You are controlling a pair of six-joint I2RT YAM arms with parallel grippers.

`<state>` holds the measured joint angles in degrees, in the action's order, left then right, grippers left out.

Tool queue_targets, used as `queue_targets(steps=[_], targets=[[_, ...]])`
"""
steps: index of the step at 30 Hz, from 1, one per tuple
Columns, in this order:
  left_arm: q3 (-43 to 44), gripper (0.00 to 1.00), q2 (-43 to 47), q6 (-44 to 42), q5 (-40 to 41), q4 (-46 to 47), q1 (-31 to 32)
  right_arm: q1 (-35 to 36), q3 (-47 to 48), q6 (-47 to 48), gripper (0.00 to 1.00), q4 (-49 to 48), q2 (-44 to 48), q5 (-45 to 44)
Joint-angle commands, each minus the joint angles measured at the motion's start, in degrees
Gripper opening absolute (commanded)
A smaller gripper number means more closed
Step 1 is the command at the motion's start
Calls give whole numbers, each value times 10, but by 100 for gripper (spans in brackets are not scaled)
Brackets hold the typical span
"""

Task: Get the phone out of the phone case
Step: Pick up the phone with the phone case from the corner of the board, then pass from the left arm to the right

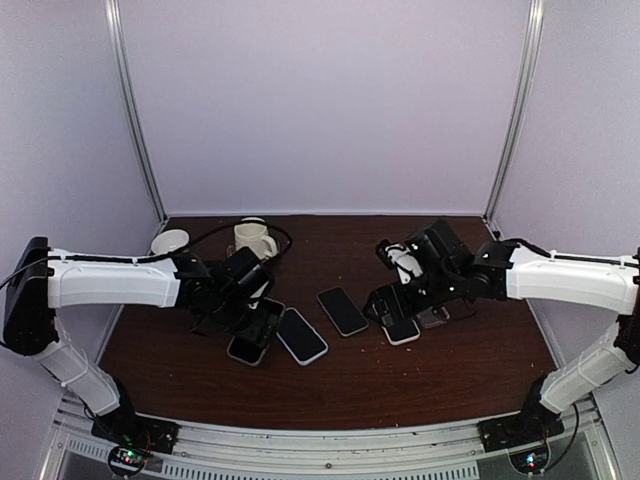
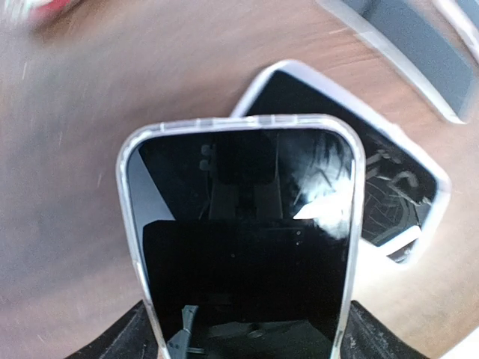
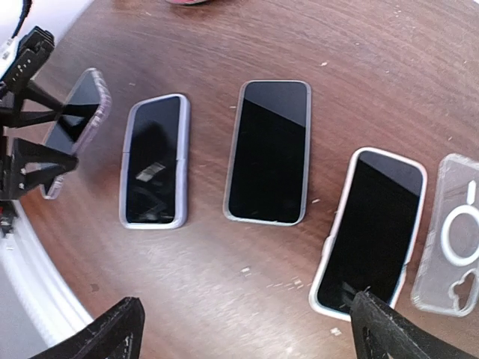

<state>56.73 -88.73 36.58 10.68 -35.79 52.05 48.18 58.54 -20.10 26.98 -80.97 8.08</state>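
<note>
1. Gripping the cased phone [image 2: 239,239] across its long sides, the left claw [image 1: 255,318] sits to the left of the middle phone [image 1: 342,310].
2. The phone faces screen up in a clear case; the fingers [image 2: 123,336] touch the case edges on both sides.
3. In the right wrist view the held phone appears tilted.
4. A white-edged phone [image 2: 374,194] lies askew below the held one, partly hidden by it.
5. A lavender-cased phone [image 3: 153,161] lies flat between the held phone and the middle phone, apart from both.
6. The right claw [image 1: 398,298] hangs just right of the middle phone, jaws spread wide, with nothing between them.
7. Below the right claw lies a white-cased phone [image 3: 370,232], and just beside it, farther from the middle phone, an empty clear case [image 3: 449,239].
8. A cream mug [image 1: 255,238] and a white mug [image 1: 170,242] stand behind and left of the middle phone, at the back of the table [image 1: 330,390].
</note>
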Motion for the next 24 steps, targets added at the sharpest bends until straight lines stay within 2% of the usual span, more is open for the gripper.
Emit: queue_targets(steps=[1,4,6,12,18,24], targets=[[50,66,29,-147,-16,21,23,-2,-27,-57,100,-24,47,54],[78,66,26,-191,-34,21,43,-2,-28,-89,100,-9,61,72],[97,66,22,-214,-46,21,55,-2,-36,-99,99,-14,71,118],[154,64,6,-282,-69,24,92,-2,-104,-191,95,-135,122,248],[219,59,-20,-332,-75,24,131,-3,-114,-264,93,-175,137,273],[249,57,-40,-341,-75,23,146,-3,-113,-313,85,-197,147,267]])
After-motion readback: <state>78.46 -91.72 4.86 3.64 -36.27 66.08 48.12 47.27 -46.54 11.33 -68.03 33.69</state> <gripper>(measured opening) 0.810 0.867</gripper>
